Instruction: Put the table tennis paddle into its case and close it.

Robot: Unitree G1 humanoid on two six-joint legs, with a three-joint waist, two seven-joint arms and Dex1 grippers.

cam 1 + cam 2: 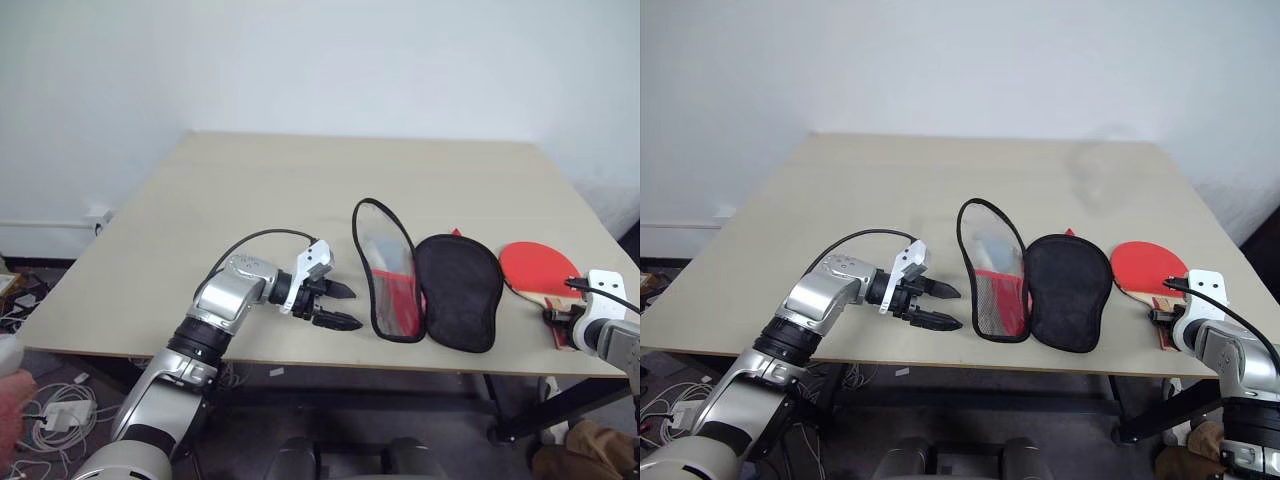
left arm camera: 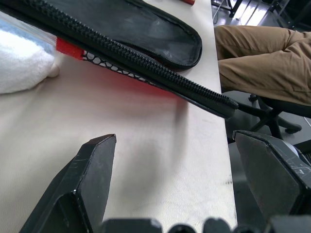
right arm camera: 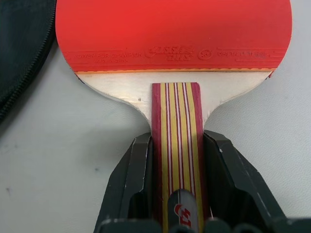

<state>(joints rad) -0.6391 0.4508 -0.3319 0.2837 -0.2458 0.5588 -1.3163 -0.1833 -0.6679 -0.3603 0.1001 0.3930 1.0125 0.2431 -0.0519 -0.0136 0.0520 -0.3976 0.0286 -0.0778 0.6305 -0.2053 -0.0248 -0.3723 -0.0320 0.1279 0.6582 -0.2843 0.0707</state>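
Observation:
The table tennis paddle point(image 1: 538, 264) lies flat on the table's right side, red face up. My right gripper point(image 3: 176, 141) is shut on its striped wooden handle point(image 3: 176, 116), one black finger on each side. The case point(image 1: 458, 290) lies unzipped just left of the paddle. Its black half rests flat, and the other half point(image 1: 385, 270), with its red and mesh lining, stands raised on edge. My left gripper point(image 1: 355, 308) hovers open close to the case's left side, fingertips pointing at it and holding nothing.
The beige table point(image 1: 300, 190) has bare surface behind and to the left of the case. Its front edge runs just below both grippers. A person's legs in brown trousers point(image 2: 262, 63) are seated off the table's front edge, at the right. Cables point(image 1: 50, 400) lie on the floor at left.

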